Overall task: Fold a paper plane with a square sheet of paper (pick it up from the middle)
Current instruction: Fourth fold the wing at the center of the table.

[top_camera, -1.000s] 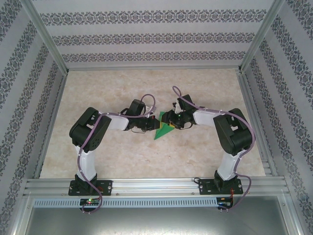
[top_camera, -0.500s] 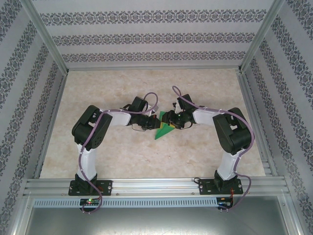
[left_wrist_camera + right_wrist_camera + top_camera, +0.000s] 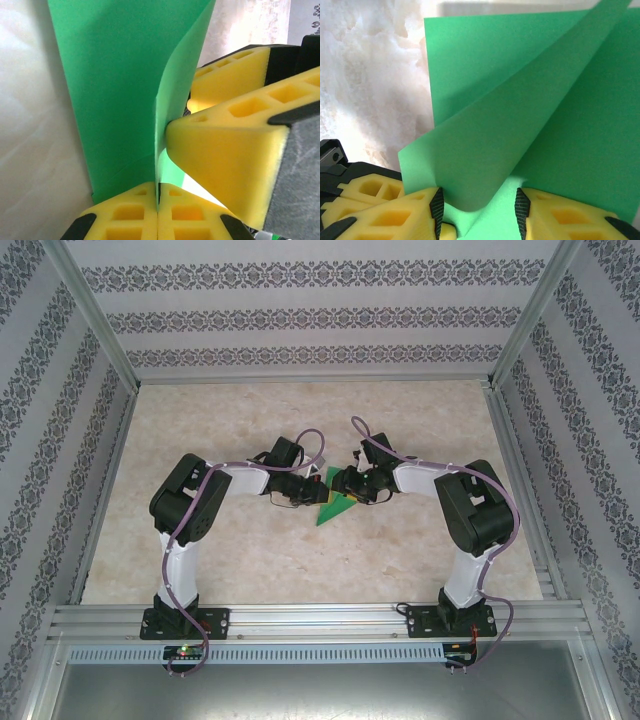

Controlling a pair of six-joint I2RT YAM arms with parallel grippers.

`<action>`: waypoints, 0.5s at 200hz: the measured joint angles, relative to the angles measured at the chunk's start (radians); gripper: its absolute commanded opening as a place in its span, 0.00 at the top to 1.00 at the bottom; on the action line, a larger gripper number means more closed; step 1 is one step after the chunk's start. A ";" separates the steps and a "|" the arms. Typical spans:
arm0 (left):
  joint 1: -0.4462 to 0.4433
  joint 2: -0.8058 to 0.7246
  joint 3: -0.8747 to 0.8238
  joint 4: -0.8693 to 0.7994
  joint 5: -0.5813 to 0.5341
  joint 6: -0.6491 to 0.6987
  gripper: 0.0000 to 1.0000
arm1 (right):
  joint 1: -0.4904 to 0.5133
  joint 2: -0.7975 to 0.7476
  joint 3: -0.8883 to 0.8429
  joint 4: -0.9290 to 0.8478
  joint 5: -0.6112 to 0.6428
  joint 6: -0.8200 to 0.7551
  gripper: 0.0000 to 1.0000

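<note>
The bright-green square sheet of paper, folded into a pointed wedge, lies mid-table between both grippers. My left gripper is at its left side. In the left wrist view the left gripper is shut on a thin upright flap of the paper. The right gripper's yellow fingers press against that flap from the right. My right gripper is at the paper's right side. In the right wrist view the right gripper is open, and a curled flap of the paper rises between its pads.
Marbled tabletop lies all around the paper. Aluminium frame posts and patterned walls enclose the table. A metal rail runs along the near edge by the arm bases.
My left arm has shifted a little to the right, toward the paper. The right gripper stayed in place. The paper has hardly moved.
</note>
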 measured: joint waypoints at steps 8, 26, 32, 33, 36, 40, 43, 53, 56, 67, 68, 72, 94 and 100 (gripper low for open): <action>0.000 0.000 0.000 -0.002 -0.003 0.000 0.86 | 0.001 0.001 0.005 -0.008 0.004 0.002 0.55; 0.000 0.000 -0.001 -0.008 -0.003 -0.001 0.80 | 0.006 0.007 0.018 -0.027 0.015 0.005 0.56; 0.000 0.000 -0.003 -0.009 -0.003 -0.001 0.78 | 0.007 0.009 0.023 -0.035 0.020 0.005 0.56; 0.000 0.000 -0.003 -0.009 -0.003 -0.001 0.77 | 0.007 0.010 0.023 -0.036 0.020 0.005 0.56; 0.000 -0.001 -0.004 -0.010 -0.002 0.000 0.76 | 0.007 0.010 0.026 -0.040 0.023 0.005 0.56; 0.000 -0.002 -0.007 -0.010 -0.003 -0.001 0.75 | 0.008 0.011 0.028 -0.044 0.026 0.005 0.56; 0.000 -0.004 -0.009 -0.010 -0.002 0.000 0.74 | 0.009 0.012 0.031 -0.048 0.028 0.005 0.56; 0.000 -0.012 -0.015 -0.010 -0.003 -0.001 0.72 | 0.012 0.014 0.037 -0.058 0.034 0.005 0.56; 0.000 -0.016 -0.018 -0.010 -0.002 0.000 0.72 | 0.013 0.015 0.039 -0.061 0.035 0.005 0.56; 0.000 -0.032 -0.032 -0.010 -0.002 -0.001 0.71 | 0.015 0.016 0.045 -0.071 0.042 0.005 0.56; 0.000 -0.035 -0.034 -0.011 -0.002 -0.001 0.71 | 0.015 0.016 0.045 -0.071 0.043 0.005 0.56; 0.000 -0.041 -0.039 -0.010 -0.003 -0.001 0.70 | 0.015 0.016 0.046 -0.072 0.045 0.005 0.56; 0.000 -0.084 -0.071 -0.010 -0.003 -0.003 0.66 | 0.015 0.018 0.049 -0.079 0.046 0.005 0.56; 0.000 -0.095 -0.079 -0.010 -0.006 -0.005 0.66 | 0.015 0.018 0.049 -0.079 0.047 0.005 0.56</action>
